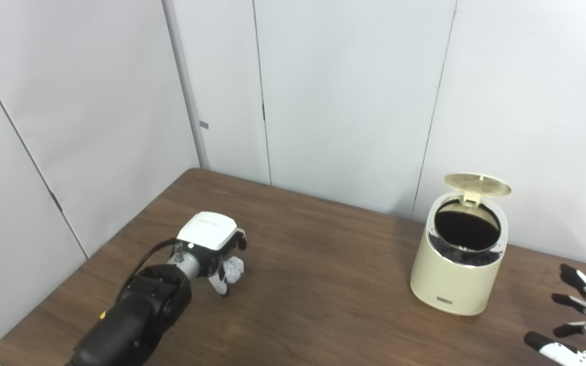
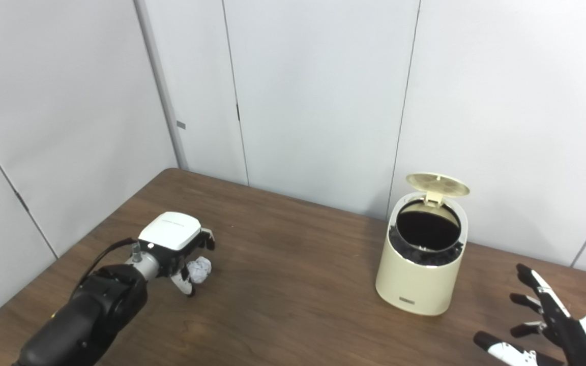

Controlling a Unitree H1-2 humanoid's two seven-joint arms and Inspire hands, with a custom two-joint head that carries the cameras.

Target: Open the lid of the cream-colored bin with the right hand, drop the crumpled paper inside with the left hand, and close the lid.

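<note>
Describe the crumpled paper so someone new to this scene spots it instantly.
Start at the brown wooden table and look to its left part, far from the cream bin with its raised lid. There the left hand curls around the crumpled paper: a small, wrinkled white ball, the only loose item on the tabletop.

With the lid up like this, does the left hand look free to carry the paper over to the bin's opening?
Probably yes. The left hand is around the crumpled white paper ball, the round cream-colored plastic bin has its lid raised, and only bare brown wooden table lies between. The right hand waits aside.
</note>
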